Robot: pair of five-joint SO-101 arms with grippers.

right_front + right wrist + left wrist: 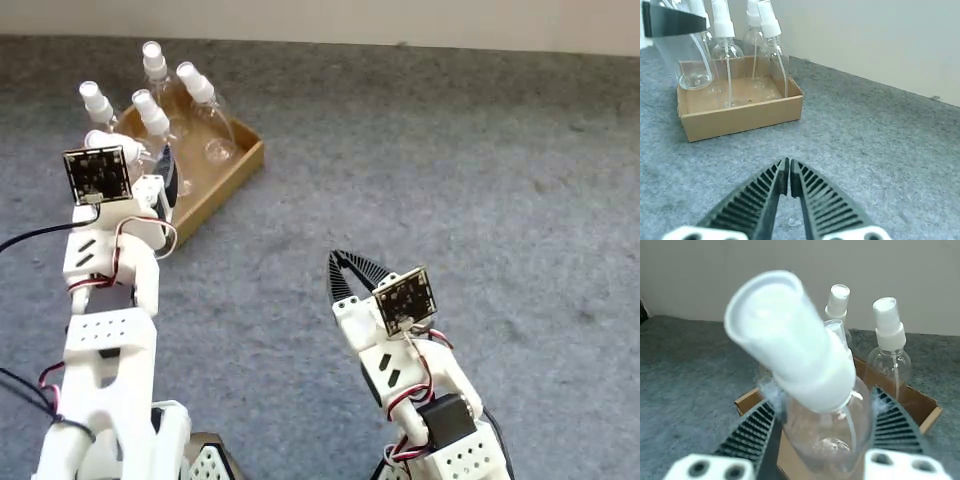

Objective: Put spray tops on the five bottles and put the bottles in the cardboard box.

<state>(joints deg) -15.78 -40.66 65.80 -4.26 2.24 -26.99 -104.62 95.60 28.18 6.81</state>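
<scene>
Fifth bottle [810, 390] over the cardboard box [225, 180]
Left claw [822, 435] pinches it, top on; four bottles [215, 125] stand inside; right claw [789, 171] pressed together.

The high view looks steeply down on the grey table [450, 150] from above its near edge. The left wrist view sits right behind a spray bottle [810, 370], facing the cardboard box [927, 412] and the wall [690, 275]. The right wrist view looks low across the table from farther off. All three share the box near the far left corner.
</scene>
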